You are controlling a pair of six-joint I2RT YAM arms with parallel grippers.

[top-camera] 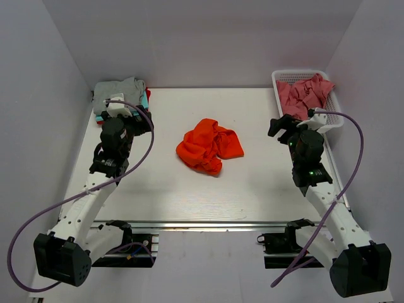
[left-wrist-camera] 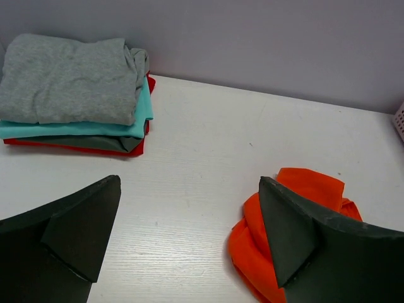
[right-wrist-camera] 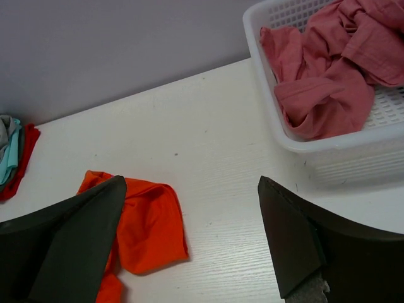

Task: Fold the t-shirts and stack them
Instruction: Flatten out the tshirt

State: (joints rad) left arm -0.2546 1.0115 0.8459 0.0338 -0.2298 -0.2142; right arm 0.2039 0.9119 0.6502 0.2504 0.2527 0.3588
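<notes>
Orange-red t-shirt (top-camera: pixel 209 146) lies crumpled mid-table between our left gripper (left-wrist-camera: pixel 189 183) and right gripper (right-wrist-camera: pixel 191 182), both gaping, touching neither

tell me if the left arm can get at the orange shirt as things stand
Probably yes: the left gripper is open, the orange shirt lies crumpled on its own, and only bare table shows between them.

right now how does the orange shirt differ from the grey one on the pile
The orange shirt is crumpled in a heap; the grey shirt is folded flat. The orange shirt lies alone in the middle of the table; the grey shirt tops the folded stack at the far left corner. The orange shirt is vivid, the grey shirt muted. Both are soft cloth, and nothing grips either.
</notes>
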